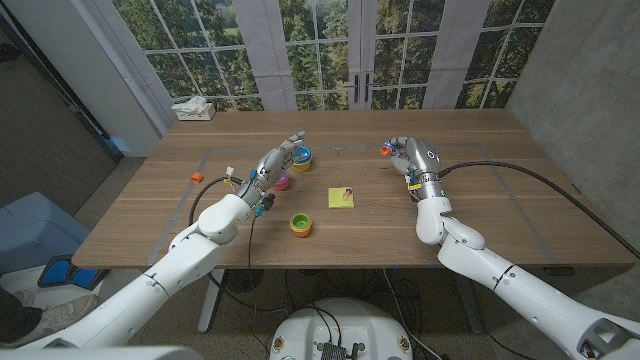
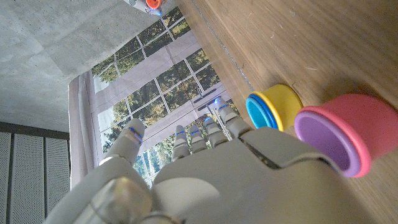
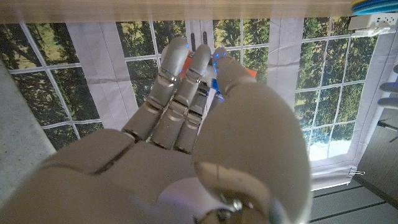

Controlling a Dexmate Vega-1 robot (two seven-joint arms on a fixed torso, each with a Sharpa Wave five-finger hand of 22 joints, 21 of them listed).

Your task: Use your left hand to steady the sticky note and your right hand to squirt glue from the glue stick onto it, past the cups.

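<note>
Left hand point(image 1: 278, 163) is hovering over the cup cluster, fingers spread and straight, gripping nothing. Its wrist view is showing the fingers point(image 2: 186, 138) reaching out past the cups, apart from them.

Cups, counted in the head view: at least five. Three are bunched under and beside the left hand: a pink one point(image 1: 283, 181), a yellow one point(image 1: 301, 160) with a blue one point(image 2: 260, 111) nested in it, though the hand is covering part of this group, so that count is soft. The others, an orange one with a green one nested in it, are sitting alone nearer the robot.

An orange block point(image 1: 196, 177) is lying further left, well apart. A tissue box point(image 1: 193, 109) is sitting at the far left corner of the table point(image 1: 520, 200).

Sticky note point(image 1: 341, 198) is lying flat mid-table, right of the cups, between the two hands and touched by neither. Yellow-green square, edges roughly square to the table; a small dark mark on it is too small to make out.

Right hand point(image 1: 410, 160) is curling around the glue stick point(image 1: 386, 149), well right of the note. Only the orange tip is showing, sticking out past the fingers point(image 3: 186, 87) and pointing left toward the far side; the body is hidden in the grasp.
</note>
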